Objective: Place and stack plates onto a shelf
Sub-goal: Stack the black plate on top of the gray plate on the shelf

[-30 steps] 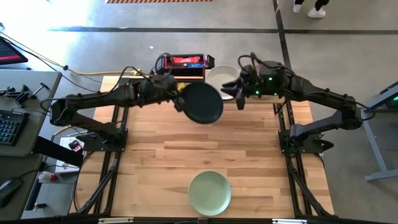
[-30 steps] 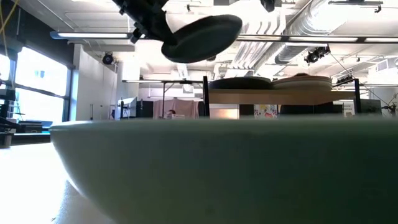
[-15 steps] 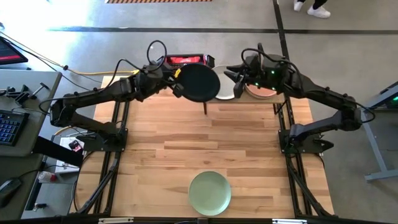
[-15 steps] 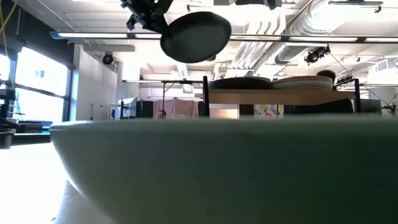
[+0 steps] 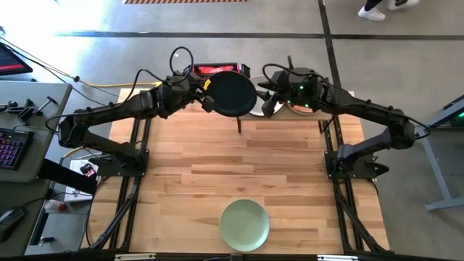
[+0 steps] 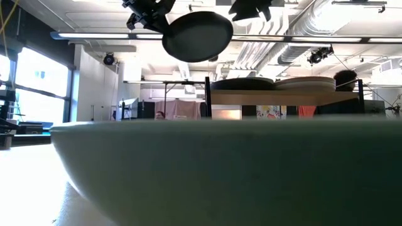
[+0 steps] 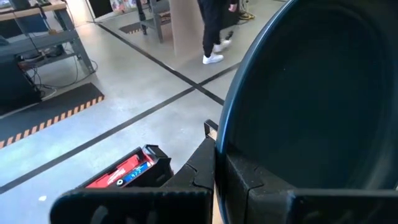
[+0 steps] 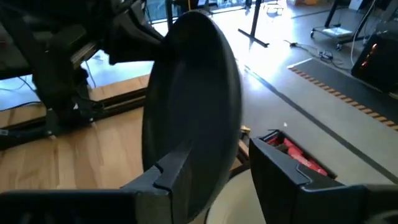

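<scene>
The left gripper [image 5: 206,102] is clamped tight on the rim of a black plate [image 5: 232,94], holding it in the air above the shelf [image 6: 276,96]. The right gripper [image 5: 267,98], fingers partly open and empty, straddles the plate's far edge. If it closes off-centre while the left lets go, I'd expect the plate to tip and knock the plates [image 6: 304,82] already on the shelf. One pale green plate [image 5: 245,225] waits well away from the shelf.

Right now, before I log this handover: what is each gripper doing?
Left gripper: shut on the black plate.
Right gripper: open, fingers either side of that plate's rim.
</scene>
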Available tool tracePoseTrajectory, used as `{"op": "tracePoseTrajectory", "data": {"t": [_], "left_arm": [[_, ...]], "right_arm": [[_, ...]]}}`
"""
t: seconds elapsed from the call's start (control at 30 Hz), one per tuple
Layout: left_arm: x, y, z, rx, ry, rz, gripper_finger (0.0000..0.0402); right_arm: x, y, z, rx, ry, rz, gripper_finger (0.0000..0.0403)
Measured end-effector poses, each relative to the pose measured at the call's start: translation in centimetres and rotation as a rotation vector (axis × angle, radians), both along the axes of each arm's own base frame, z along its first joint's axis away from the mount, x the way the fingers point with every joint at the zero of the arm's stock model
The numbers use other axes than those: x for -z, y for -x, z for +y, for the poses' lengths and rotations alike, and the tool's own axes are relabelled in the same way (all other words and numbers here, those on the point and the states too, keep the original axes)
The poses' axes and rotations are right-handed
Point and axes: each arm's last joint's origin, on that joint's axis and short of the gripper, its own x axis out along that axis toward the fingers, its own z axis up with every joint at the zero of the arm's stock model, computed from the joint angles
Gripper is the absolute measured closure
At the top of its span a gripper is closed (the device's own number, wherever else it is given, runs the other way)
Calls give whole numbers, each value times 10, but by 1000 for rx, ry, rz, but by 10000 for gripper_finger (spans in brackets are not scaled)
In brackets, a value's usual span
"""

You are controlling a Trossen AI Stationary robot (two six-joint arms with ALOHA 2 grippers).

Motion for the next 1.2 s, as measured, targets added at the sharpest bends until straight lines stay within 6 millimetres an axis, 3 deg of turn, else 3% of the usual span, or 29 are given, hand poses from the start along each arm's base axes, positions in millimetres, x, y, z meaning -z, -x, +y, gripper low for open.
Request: {"op": "tracePoseTrajectory", "data": {"t": [0.5,0.63,0.83,1.2], "left_arm": [[0,0,0,-9,-4,-4,400],[-1,0,0,-9,-3,-6,396],[0,0,0,-2,-1,-7,394],[-1,-1,-1,28,10,-13,392]], "right_arm": [[16,-16,-8,80,-73,19,267],[16,-15,-10,103,-106,-1,299],[16,-15,-9,111,-118,-8,389],[17,-14,-10,175,-175,-39,401]]}}
